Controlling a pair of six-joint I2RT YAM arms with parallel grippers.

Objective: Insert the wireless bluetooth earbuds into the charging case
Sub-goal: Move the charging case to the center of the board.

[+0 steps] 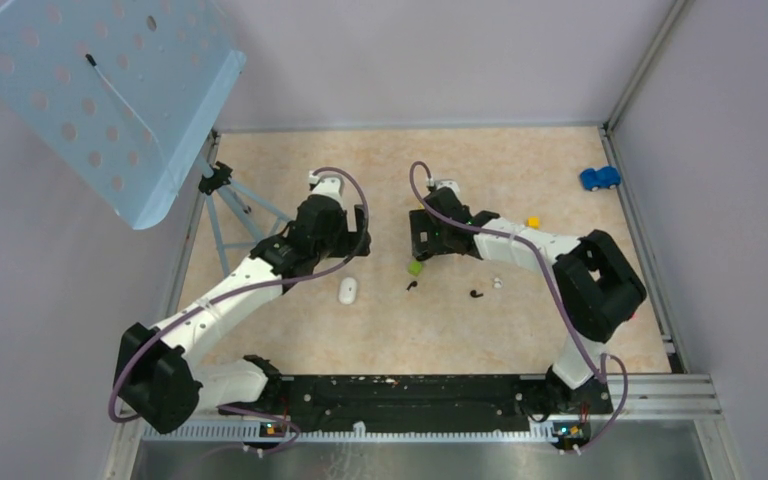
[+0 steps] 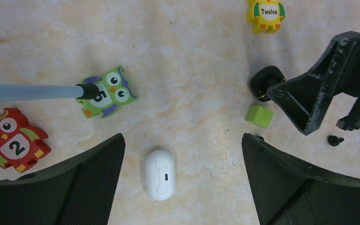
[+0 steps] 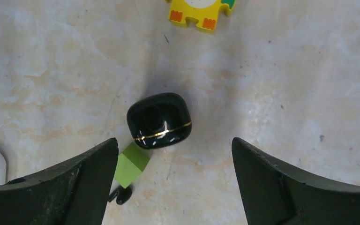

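The right gripper (image 3: 172,159), jaws apart, is hovering over the black case (image 3: 159,121); it should be centring there, avoiding the green cube (image 3: 130,164) touching the case.

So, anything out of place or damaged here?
Nothing damaged or spilled. The earbuds lie loose and apart on the table, one beside the green cube, and the black case looks shut.

**Colours on the table**

The table (image 1: 520,340) is beige, marbled with paler veins. The case (image 3: 159,120) is glossy black with a thin gold band. The earbuds (image 1: 476,293) are black, the cube (image 3: 130,164) lime green and the pod (image 2: 160,174) white. The green owl (image 2: 107,91) has purple wings. The red owl (image 2: 13,145) and yellow owl (image 2: 265,14) have white bellies. The car (image 1: 599,178) is blue.
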